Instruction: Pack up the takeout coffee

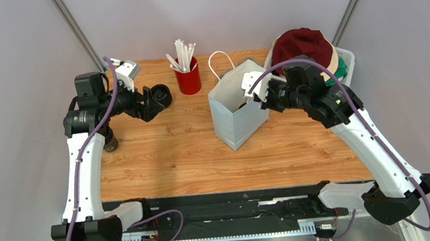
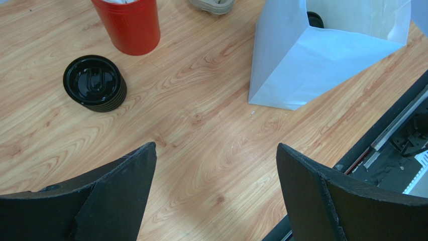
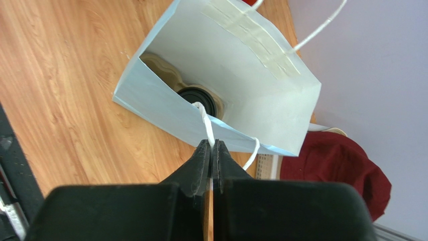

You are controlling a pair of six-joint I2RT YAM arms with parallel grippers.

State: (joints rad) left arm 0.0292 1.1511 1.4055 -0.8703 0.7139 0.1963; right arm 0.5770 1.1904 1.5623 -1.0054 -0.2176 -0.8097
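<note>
Mid-frame, our right gripper [image 3: 211, 145] pinches the cord handle [image 3: 205, 120] of the white paper bag [image 3: 236, 85], black-lidded takeout coffee [image 3: 197, 97] inside; left gripper [image 2: 216, 146] spread, empty; next we expect a steady lift.

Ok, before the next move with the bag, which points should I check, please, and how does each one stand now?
1. Right gripper shut on the bag's near handle: ok.
2. White bag standing upright on the table, mouth open: ok.
3. Takeout coffee inside the bag, seated in the tan carrier: ok; only its black lid shows.
4. Left gripper open, apart from the bag: ok.
5. Whether the black round piece on the table should be packed too: cannot tell.
</note>
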